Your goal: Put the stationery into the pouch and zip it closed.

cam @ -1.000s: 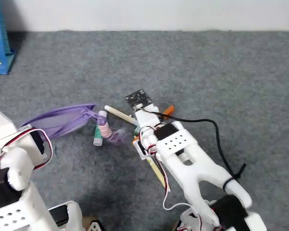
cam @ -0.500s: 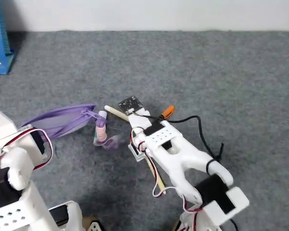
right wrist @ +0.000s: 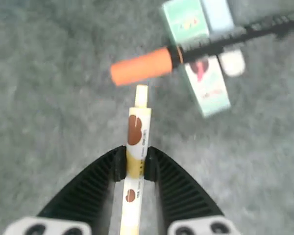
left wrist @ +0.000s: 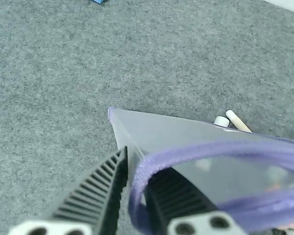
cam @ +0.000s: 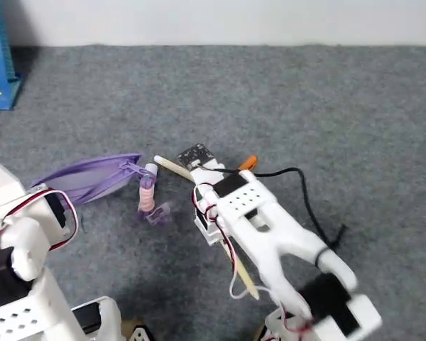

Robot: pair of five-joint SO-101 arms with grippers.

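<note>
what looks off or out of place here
Nothing is spilled or broken. The pouch sits tilted, pinched by its rim in the left tool, and an orange marker and a small box lie loose on the carpet near the spotted pen clamped in the right tool.

Your left gripper [left wrist: 133, 167] pinches the purple pouch [left wrist: 186, 142] by its rim; a cream stick tip [left wrist: 236, 120] lies beyond on the grey carpet [left wrist: 63, 73].
</note>
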